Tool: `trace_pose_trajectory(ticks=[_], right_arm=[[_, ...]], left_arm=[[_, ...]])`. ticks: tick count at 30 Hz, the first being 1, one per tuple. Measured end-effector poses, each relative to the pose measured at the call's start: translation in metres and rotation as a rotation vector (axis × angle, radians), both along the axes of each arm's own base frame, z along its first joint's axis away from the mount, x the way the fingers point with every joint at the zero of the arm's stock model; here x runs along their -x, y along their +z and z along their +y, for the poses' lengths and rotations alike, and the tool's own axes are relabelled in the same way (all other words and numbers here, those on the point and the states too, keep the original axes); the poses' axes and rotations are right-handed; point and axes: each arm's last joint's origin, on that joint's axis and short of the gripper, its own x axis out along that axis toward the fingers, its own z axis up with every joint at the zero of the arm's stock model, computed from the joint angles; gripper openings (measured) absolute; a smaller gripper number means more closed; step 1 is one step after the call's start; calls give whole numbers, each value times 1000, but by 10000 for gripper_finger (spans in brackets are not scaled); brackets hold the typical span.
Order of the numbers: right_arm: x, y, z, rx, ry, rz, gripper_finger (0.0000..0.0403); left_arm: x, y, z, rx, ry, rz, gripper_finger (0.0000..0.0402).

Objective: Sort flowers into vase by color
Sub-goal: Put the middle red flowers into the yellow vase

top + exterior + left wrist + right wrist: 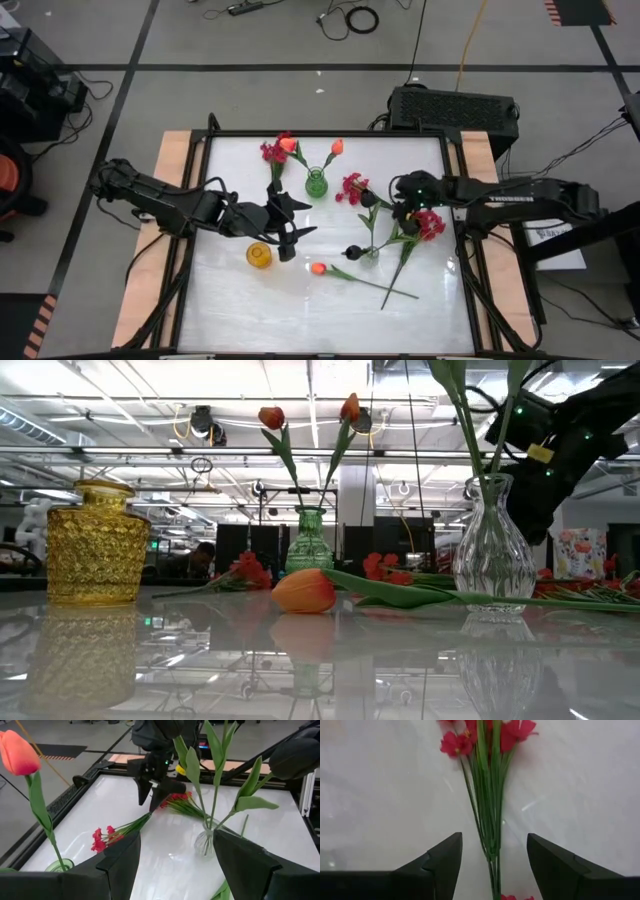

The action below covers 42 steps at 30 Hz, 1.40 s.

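A green vase (316, 183) at the table's far middle holds two orange tulips (350, 407). The clear vase (370, 255) holds green stems and black blooms (295, 757). An amber vase (259, 255) stands near my left gripper (177, 865), which hovers open with nothing in it. One tulip (318, 268) lies on its side on the table. Crimson sprays (352, 187) (430, 224) (273, 152) lie flat. My right gripper (495, 865) is open, low over one spray, a finger on either side of its stem bundle (487, 830), not touching.
A black frame (455, 200) edges the white table top. The lying tulip's long stem (385, 285) runs toward the near right. The clear vase stands close beside my right gripper. Bare table lies along the near edge (300, 320).
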Motion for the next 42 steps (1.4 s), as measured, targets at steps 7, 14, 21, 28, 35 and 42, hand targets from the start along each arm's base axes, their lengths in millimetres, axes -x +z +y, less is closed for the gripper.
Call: trace_pose_trajectory(ticks=[7, 14, 21, 28, 35, 42], right_arm=[[-8, -14, -2, -20, 10, 67, 215], [-13, -28, -4, -37, 8, 141, 210], [-17, -35, -7, -17, -22, 153, 132], [-20, -34, -9, 10, -71, 130, 12], [-29, -12, -13, 51, -90, 31, 8], [-32, 29, -28, 171, -207, -51, 6]], left_arm=[[-1, -2, 0, -7, -2, 14, 258], [-1, -3, 0, -10, -3, 20, 258], [-1, -3, 0, -11, -4, 19, 258], [-1, -3, 0, -32, -16, 24, 258], [-1, -3, 0, -38, -19, 24, 258], [-2, -2, -1, -53, -26, 16, 258]])
